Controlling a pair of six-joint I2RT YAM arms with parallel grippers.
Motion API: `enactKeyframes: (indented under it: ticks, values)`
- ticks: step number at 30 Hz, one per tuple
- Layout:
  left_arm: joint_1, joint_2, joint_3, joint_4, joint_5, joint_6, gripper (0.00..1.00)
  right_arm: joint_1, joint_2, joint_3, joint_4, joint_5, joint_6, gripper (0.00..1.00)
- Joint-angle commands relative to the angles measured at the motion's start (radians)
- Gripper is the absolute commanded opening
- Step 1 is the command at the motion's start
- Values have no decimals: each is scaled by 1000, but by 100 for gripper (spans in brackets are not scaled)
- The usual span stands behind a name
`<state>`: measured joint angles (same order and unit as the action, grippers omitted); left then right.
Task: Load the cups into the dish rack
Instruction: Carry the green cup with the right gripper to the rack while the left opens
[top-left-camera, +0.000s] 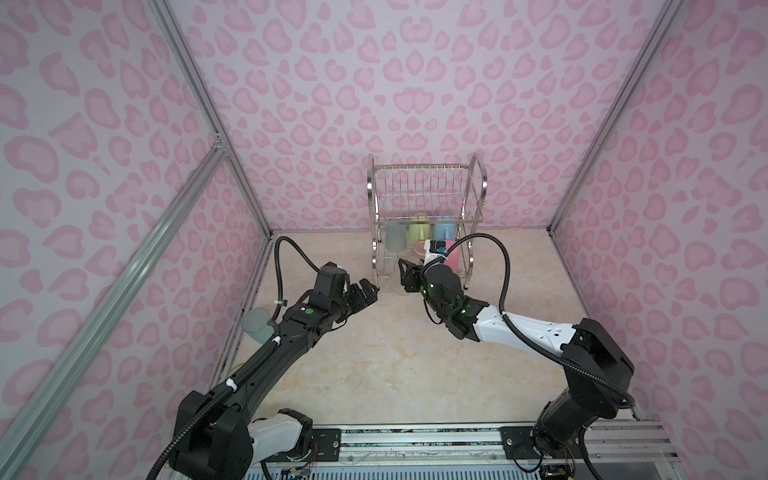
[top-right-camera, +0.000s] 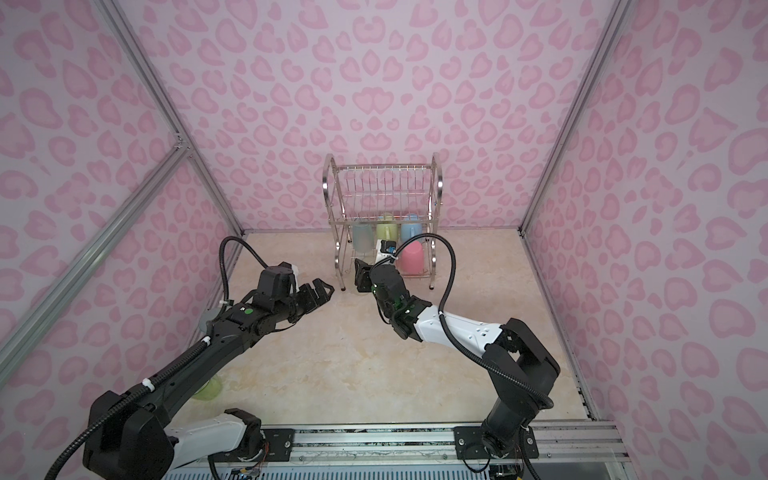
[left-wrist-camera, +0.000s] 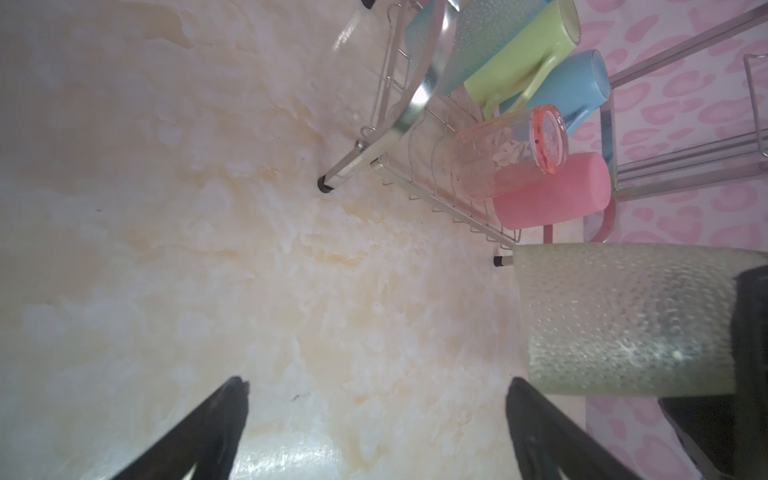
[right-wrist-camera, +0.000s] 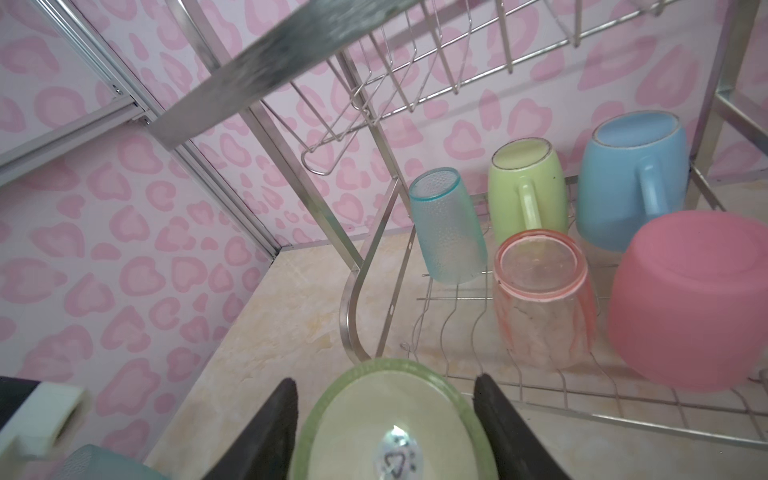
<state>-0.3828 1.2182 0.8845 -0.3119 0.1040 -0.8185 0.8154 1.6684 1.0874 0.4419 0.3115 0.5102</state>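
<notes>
The dish rack (top-left-camera: 483, 183) stands at the back of the table. Upside down on its lower tier are a pale blue tumbler (right-wrist-camera: 449, 226), a green mug (right-wrist-camera: 525, 191), a blue mug (right-wrist-camera: 631, 174), an orange-pink tumbler (right-wrist-camera: 540, 299) and a pink tumbler (right-wrist-camera: 690, 299). My right gripper (right-wrist-camera: 386, 378) is shut on a yellow-green tumbler (right-wrist-camera: 386, 424), base up, just before the rack's front left leg. The left wrist view shows the same tumbler (left-wrist-camera: 623, 320) level with the tier. My left gripper (top-left-camera: 372, 291) hangs open and empty to its left, over bare table.
Behind the left arm, by the left wall, stands another pale blue tumbler (top-left-camera: 257, 326). A yellow-green tumbler (top-right-camera: 208, 388) lies on the table under the same arm. The rack's upper tier (top-right-camera: 386, 183) holds nothing. A metal rail (top-left-camera: 415, 440) runs along the table's front edge.
</notes>
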Motion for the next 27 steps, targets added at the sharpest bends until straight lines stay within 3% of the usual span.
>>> enactKeyframes:
  ticks: [1,14,27]
  values:
    - [11,-14,-1,-36,-28,10,98,2,40,27,82,46,-102,51]
    - [32,-37,-16,-72,-41,34,98,17,219,137,218,131,-304,51]
    - [46,-22,-15,-82,-41,69,98,16,369,265,262,195,-388,50]
